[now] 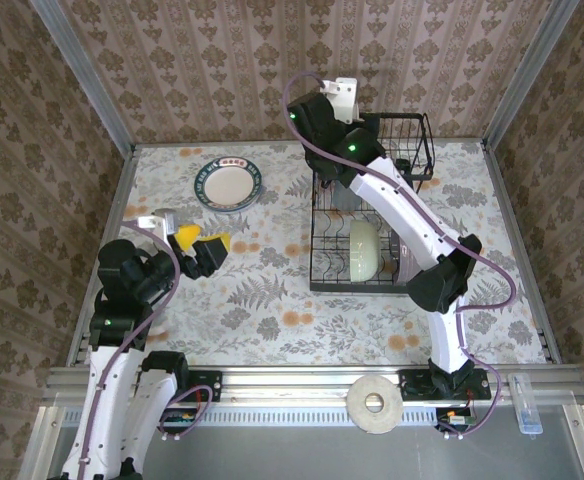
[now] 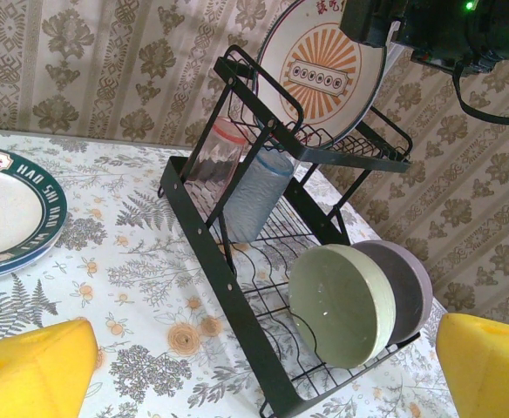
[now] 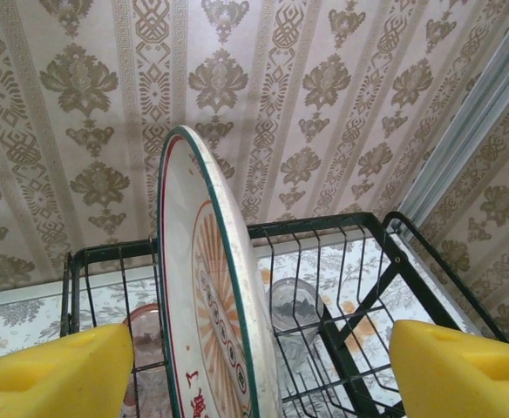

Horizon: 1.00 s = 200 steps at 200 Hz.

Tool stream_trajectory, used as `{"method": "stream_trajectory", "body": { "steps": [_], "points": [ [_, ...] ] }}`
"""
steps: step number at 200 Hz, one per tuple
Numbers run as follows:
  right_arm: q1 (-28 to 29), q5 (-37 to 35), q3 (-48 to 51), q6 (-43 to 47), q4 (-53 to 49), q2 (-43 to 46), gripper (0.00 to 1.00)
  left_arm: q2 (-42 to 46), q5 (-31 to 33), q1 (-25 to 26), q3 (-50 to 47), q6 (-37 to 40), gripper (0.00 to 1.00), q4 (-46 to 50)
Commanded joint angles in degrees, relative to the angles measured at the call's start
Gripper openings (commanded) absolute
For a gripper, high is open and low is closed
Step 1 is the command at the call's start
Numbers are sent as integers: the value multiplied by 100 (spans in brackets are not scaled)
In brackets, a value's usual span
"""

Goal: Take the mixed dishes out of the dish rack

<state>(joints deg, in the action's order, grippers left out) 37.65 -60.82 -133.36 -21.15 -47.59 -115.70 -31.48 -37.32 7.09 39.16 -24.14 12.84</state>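
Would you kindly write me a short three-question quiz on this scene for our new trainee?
1. True or false: the orange-patterned plate stands on edge in the dish rack's upper shelf.
2. Which is in front in the left wrist view? A) lilac bowl B) cream-green bowl C) blue bowl
3. How many plates lie flat on the table?
Key: 1 true; 2 B; 3 one, the green-rimmed plate.

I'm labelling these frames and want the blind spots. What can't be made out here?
Top external: much of the dish rack's upper shelf, under the right arm.
Left wrist: the lilac bowl, mostly behind the cream-green bowl; the green-rimmed plate, cut by the left edge.
Right wrist: the orange-patterned plate's bottom, cut by the lower edge; the pinkish tumbler, partly behind that plate.
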Motion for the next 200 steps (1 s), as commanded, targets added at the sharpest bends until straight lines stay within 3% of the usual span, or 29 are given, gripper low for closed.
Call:
{"method": "stream_trajectory", "body": {
  "steps": [1, 112, 200],
  "points": [
    [-11, -280, -125, 84, -45, -62, 75, 60, -83, 35, 15, 103, 100, -81],
    [-104, -126, -208, 219, 36, -108, 54, 46, -144, 54, -22, 78, 100, -157],
    [-284, 223, -256, -99, -260, -143, 45, 46, -127, 64, -23, 82, 100, -133]
  ]
}}
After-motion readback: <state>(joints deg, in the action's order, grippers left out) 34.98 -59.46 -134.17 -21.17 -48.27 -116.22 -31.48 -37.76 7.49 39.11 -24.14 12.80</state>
